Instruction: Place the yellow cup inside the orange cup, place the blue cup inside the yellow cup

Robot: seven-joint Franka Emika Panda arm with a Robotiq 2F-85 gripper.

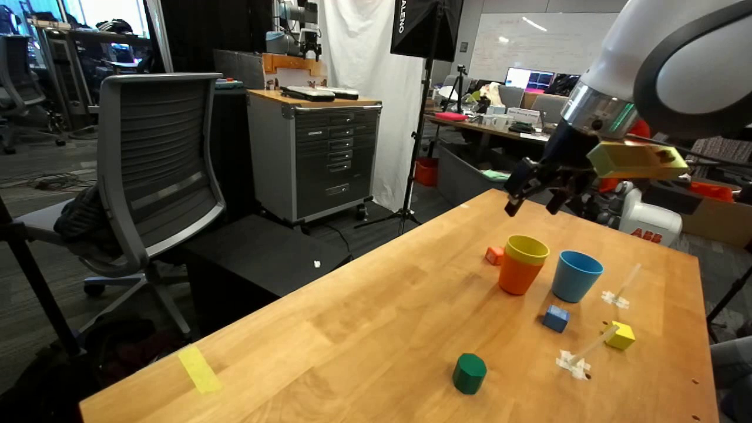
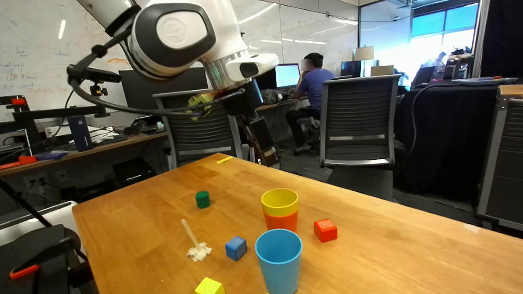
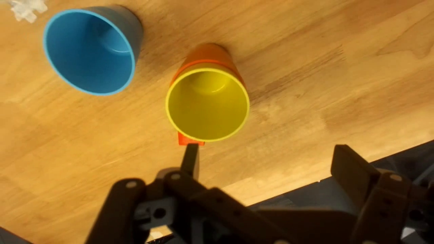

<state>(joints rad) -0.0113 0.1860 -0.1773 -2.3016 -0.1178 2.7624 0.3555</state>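
Observation:
The yellow cup [image 1: 527, 249] sits nested inside the orange cup [image 1: 518, 277], upright on the table, its yellow rim above the orange. Both also show in an exterior view, the yellow cup [image 2: 280, 203] over the orange cup [image 2: 281, 221], and in the wrist view, the yellow cup [image 3: 208, 108] and orange cup [image 3: 211, 54]. The blue cup [image 1: 576, 277] stands upright and apart beside them; it also shows in the wrist view [image 3: 91, 51]. My gripper [image 1: 532, 208] is open and empty, above the table and higher than the cups. Its fingers [image 3: 267, 146] are wide apart.
A red block [image 2: 325, 230] lies near the nested cups, a blue cube [image 1: 556, 318] near the blue cup. A yellow block [image 1: 621, 336] and green block [image 1: 469, 373] lie farther off. Thin sticks [image 1: 630, 279] are taped upright to the table [image 1: 376, 329].

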